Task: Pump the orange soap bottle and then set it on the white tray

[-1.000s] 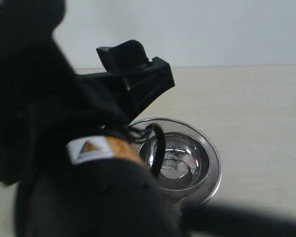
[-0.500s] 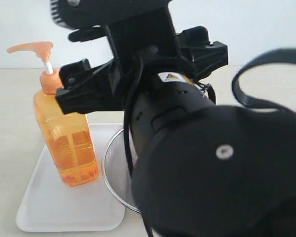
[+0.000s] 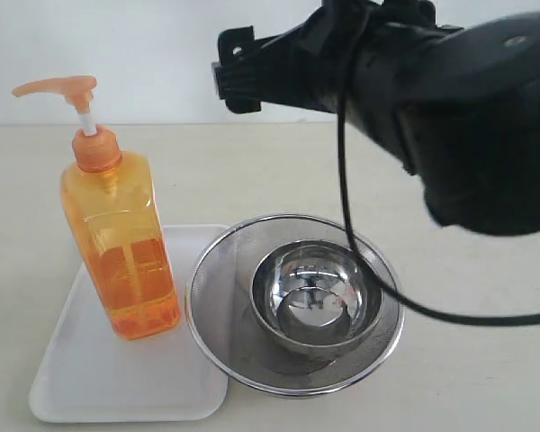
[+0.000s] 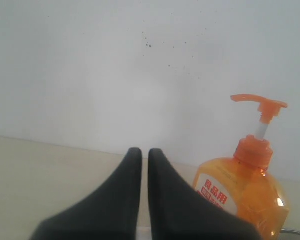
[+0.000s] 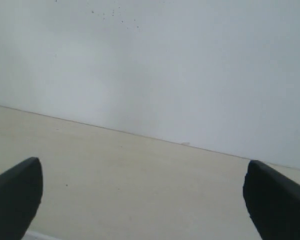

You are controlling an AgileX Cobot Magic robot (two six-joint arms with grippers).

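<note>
A pale beige table [image 3: 468, 360] runs back to a plain white wall [image 3: 144, 45], which carries a few small dark specks in both wrist views; the surface is matte and looks clean. In the exterior view the white tray [image 3: 99, 387] lies at about 8 o'clock, and the orange soap bottle [image 3: 121, 243] stands upright on it, its pump head raised on the white stem and its spout pointing toward 9 o'clock. At the tray's 3 o'clock a round steel mesh strainer [image 3: 211, 333] overlaps the tray's edge and holds a shiny steel bowl [image 3: 317, 297]. A black arm [image 3: 450, 99] fills the 1 o'clock corner, well above the table, with a thin black cable [image 3: 346, 198] looping down from it. The left gripper [image 4: 141, 150] has its jaws drawn narrow with only a slit between them, holding nothing, the bottle off to one side; the right gripper [image 5: 144, 167] has its jaws wide apart over bare table.
</note>
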